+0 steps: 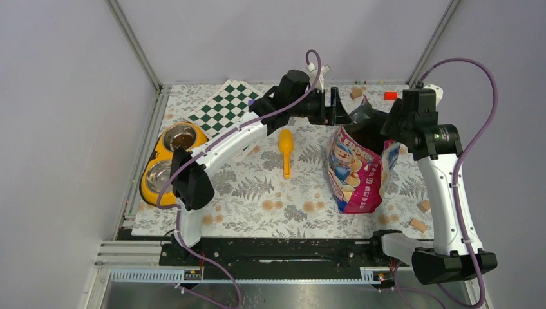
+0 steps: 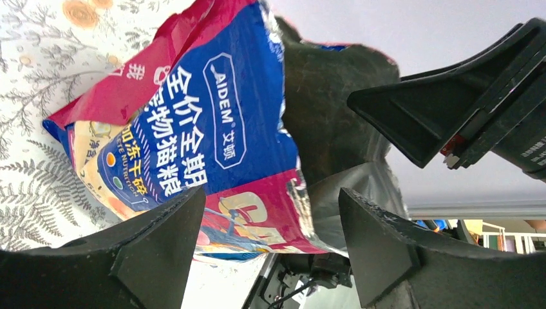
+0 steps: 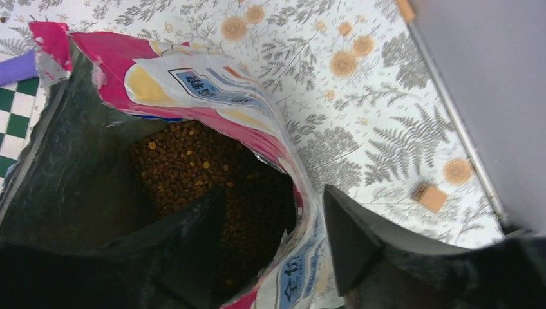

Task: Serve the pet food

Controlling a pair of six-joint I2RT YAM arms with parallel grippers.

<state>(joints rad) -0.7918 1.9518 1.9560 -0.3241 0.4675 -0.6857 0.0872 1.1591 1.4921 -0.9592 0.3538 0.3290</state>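
The pet food bag (image 1: 354, 172), pink and blue, stands upright right of centre with its top torn open. Dark-brown kibble (image 3: 193, 164) fills its inside. My left gripper (image 1: 340, 106) is open at the bag's far-left rim. In the left wrist view the torn edge (image 2: 302, 212) lies between its spread fingers (image 2: 161, 244). My right gripper (image 1: 386, 129) is closing at the bag's right rim. One finger (image 3: 193, 244) is inside the bag, the other (image 3: 354, 238) outside, with the bag wall (image 3: 302, 257) in the gap. The orange scoop (image 1: 286, 152) lies flat left of the bag.
A yellow double-bowl feeder (image 1: 151, 187) sits at the left edge, its far bowl (image 1: 179, 136) holding some brown food. A green checkered mat (image 1: 225, 106) lies at the back left. Small cork blocks (image 1: 419, 224) are scattered at the right, with one (image 1: 356, 93) at the back.
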